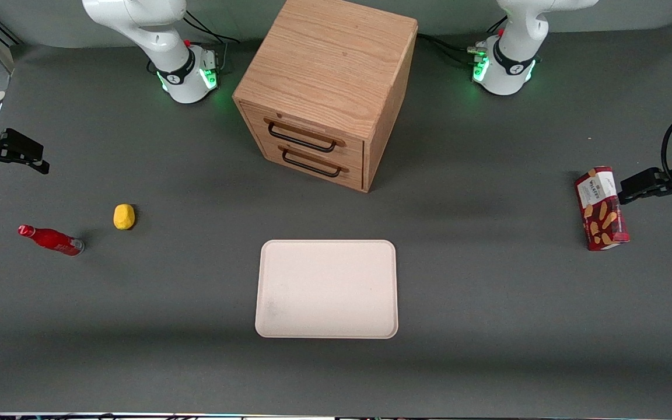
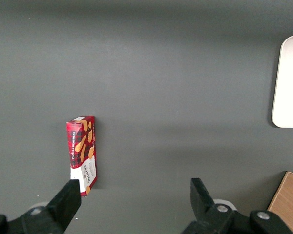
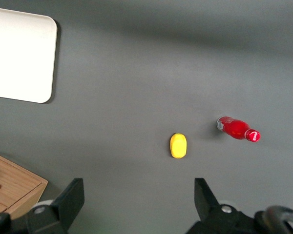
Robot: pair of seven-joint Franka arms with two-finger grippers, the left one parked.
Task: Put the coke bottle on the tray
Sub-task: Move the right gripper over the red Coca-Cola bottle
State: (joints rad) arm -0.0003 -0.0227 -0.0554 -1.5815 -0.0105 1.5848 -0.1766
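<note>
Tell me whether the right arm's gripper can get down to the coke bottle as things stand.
Probably yes. The gripper hangs open above the table, and the coke bottle lies on its side with bare table around it. The closest thing, the yellow object, sits apart from it. The tray is empty.

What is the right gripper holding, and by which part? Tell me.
Nothing. The gripper hangs open above the table, toward the working arm's end. The coke bottle lies on its side on the table, apart from the tray.

"WALKERS" on snack box (image 1: 601, 209)
</note>
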